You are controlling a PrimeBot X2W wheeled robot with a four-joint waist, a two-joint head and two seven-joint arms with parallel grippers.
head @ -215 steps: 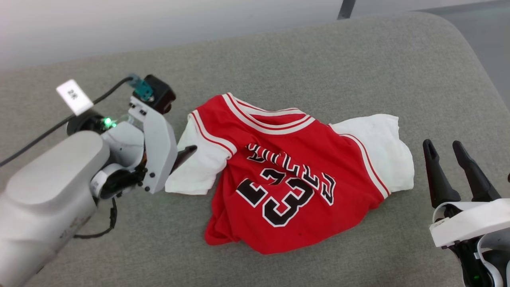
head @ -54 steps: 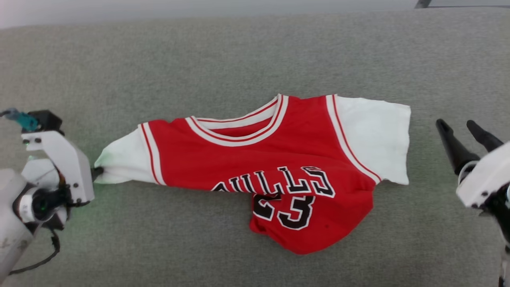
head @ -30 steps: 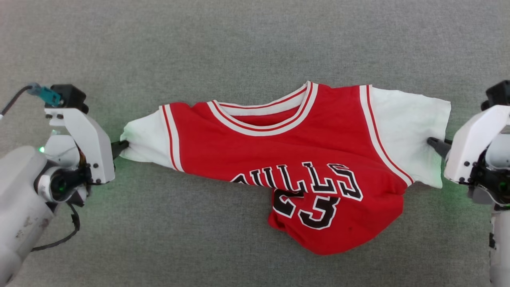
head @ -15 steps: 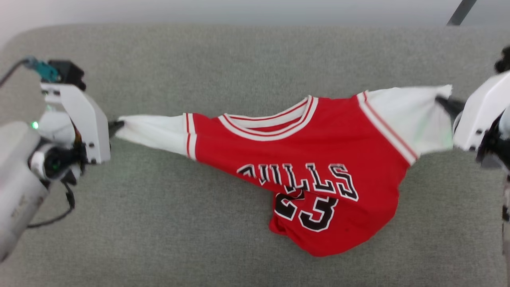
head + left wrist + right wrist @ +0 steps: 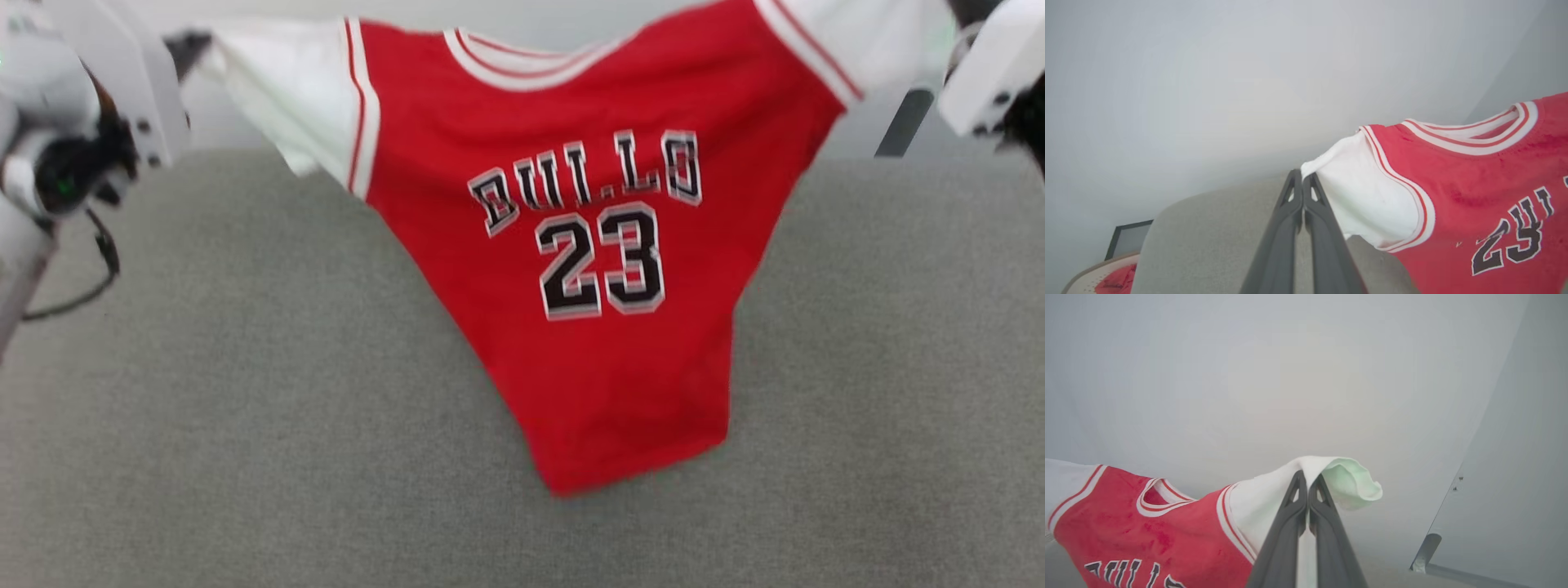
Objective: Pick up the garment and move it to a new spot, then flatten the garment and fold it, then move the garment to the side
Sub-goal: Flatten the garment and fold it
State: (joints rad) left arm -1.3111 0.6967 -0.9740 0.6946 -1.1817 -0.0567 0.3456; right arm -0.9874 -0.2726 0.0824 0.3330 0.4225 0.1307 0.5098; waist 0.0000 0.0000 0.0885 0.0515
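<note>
The garment (image 5: 588,245), a red jersey with white sleeves and a black "23", hangs spread in the air above the grey padded surface (image 5: 204,425). Its lower hem droops to just over that surface. My left gripper (image 5: 189,42) at the upper left is shut on the tip of one white sleeve (image 5: 286,90). The left wrist view shows its fingers (image 5: 1290,212) pressed together at the sleeve's edge (image 5: 1355,192). My right gripper (image 5: 959,12) at the upper right is shut on the other sleeve. In the right wrist view that sleeve (image 5: 1347,477) curls over the closed gripper (image 5: 1306,477).
A pale wall rises behind the grey surface. A dark post (image 5: 902,122) stands at the back right. A cream perforated basket (image 5: 1081,281) holding a red cloth scrap (image 5: 1118,281) sits past the surface's far left end.
My right gripper shut on the right sleeve. Both arms then rose, lifting the garment off the surface until it hangs unfolded. The head camera has tilted too.
</note>
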